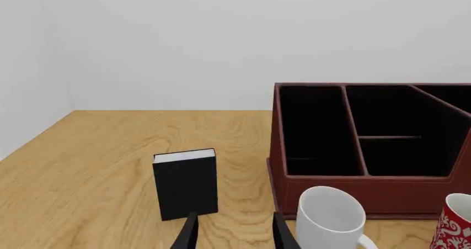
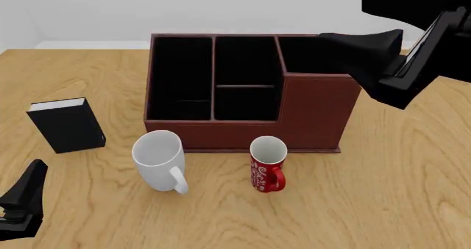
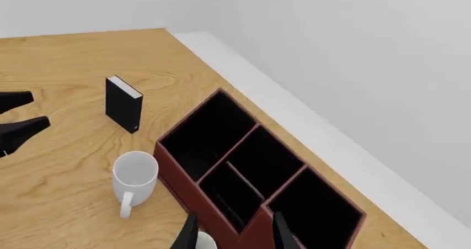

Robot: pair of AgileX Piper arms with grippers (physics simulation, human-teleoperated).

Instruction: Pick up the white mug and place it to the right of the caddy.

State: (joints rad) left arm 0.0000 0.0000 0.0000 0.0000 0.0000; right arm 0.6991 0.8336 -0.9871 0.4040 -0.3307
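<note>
The white mug point(image 2: 158, 159) stands upright on the table in front of the caddy's left end, its handle toward the camera; the wrist views also show the mug point(image 1: 331, 216) point(image 3: 134, 174). The caddy point(image 2: 312, 114) is a large reddish-brown box with black compartments. My left gripper point(image 2: 30, 188) sits low at the near left edge, open and empty, to the left of the mug. In its own view the left gripper point(image 1: 234, 235) has the mug off to one side. My right gripper point(image 2: 353, 53) hovers high above the caddy's right end, open and empty, and its own view shows the right gripper point(image 3: 234, 235) over the caddy point(image 3: 171, 169).
A small red mug point(image 2: 267, 163) with white lettering stands right of the white mug, before the caddy's middle. A black book point(image 2: 66, 125) stands upright at the left, between my left gripper and the caddy. Bare wood lies right of the caddy.
</note>
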